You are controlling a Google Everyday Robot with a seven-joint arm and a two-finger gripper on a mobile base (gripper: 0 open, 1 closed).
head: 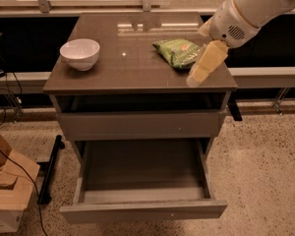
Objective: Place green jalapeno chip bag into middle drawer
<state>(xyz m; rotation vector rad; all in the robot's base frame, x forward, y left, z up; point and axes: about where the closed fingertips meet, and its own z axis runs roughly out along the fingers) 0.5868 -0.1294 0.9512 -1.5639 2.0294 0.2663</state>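
Crinkled light-green foil, the pillow-shaped green jalapeno chip bag (178, 52) lies on the glossy brown cabinet top (128, 70), right of a smooth white bowl (80, 53). The pale yellow gripper (202, 69) hangs at the bag's right edge, and it is open. The grey middle drawer (142, 210) stands pulled out, shallow and flat-bottomed.
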